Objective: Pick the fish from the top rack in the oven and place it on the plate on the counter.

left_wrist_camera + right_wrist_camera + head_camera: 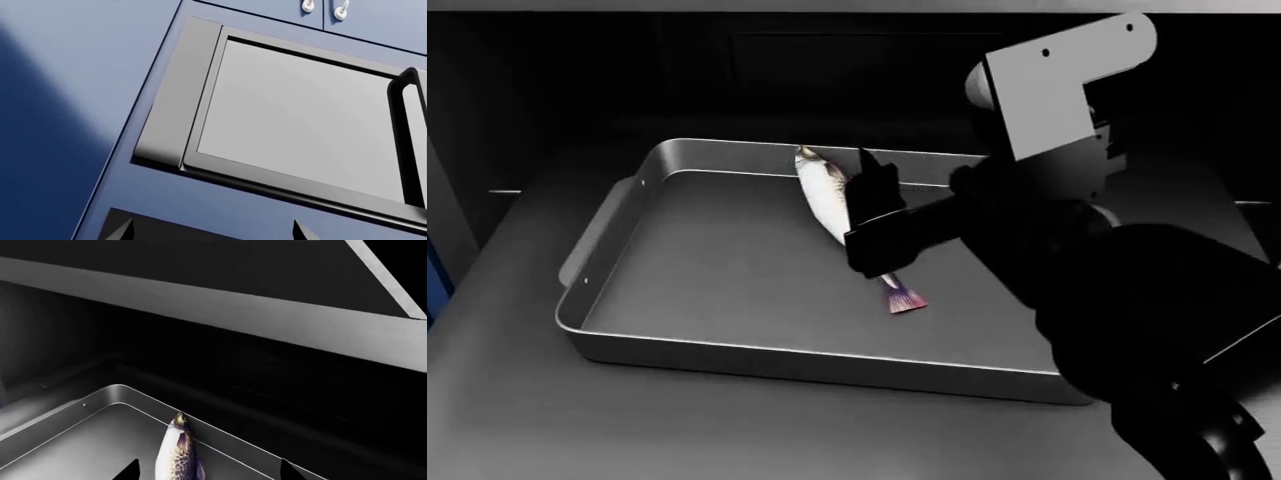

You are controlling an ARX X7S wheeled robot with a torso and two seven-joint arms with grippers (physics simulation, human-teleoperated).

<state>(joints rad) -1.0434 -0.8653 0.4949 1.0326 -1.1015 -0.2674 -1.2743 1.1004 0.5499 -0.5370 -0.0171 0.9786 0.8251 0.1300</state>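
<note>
Fish [826,197] laid diagonally near the tray's [607,300] far rim inside the oven [587,70], right gripper [874,215] spread wide astride its body, left gripper unseen

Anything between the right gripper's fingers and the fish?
Nothing. In the right wrist view the fish lies between the two fingertips in the tray, gaps bare.

top rack [507,420]: dark grey, flat | carries: metal tray [694,275]
</note>
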